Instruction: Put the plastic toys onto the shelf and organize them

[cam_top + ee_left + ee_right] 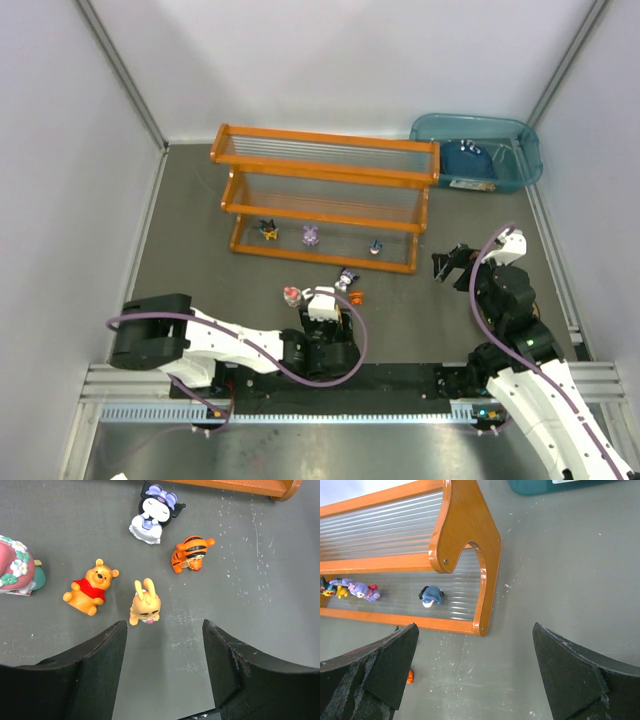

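Observation:
The orange-framed shelf (325,195) stands at the back of the table. Its lowest tier holds a yellow-black toy (267,230), a purple toy (311,235) and a dark blue toy (431,596). In the left wrist view, a tan bunny toy (145,603) lies on the table just ahead of my open, empty left gripper (165,630). A yellow-orange bear (90,586), an orange tiger (190,553), a black-white figurine (153,513) and a pink-white toy (15,567) lie around the bunny. My right gripper (475,630) is open and empty beside the shelf's right end (487,580).
A translucent teal bin (480,150) holding a blue item stands at the back right, beside the shelf. White walls close in the table on three sides. The shelf's front rail (240,486) runs just beyond the loose toys.

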Controlling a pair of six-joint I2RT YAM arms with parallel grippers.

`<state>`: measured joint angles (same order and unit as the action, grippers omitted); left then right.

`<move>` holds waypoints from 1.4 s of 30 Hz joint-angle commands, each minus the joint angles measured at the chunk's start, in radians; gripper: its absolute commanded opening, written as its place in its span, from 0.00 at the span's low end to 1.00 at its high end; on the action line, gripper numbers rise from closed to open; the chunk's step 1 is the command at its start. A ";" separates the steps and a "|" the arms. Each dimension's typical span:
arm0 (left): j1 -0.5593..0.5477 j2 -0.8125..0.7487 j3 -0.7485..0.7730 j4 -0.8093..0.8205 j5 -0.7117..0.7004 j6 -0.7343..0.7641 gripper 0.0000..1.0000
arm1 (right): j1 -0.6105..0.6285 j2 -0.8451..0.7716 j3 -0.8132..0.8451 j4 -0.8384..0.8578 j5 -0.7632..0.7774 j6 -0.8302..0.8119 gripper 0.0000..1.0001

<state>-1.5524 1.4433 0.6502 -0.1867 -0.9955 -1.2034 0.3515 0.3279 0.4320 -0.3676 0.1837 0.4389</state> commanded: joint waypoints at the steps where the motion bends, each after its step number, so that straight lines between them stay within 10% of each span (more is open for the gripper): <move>1: -0.003 0.028 0.003 0.016 -0.015 -0.002 0.67 | 0.009 -0.007 0.002 0.012 0.010 0.000 0.99; 42: 0.081 0.077 -0.050 0.179 0.015 0.156 0.54 | 0.007 0.000 0.001 0.012 0.025 -0.002 0.99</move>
<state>-1.4742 1.5108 0.5983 -0.0429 -0.9791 -1.0561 0.3515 0.3283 0.4320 -0.3676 0.1905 0.4389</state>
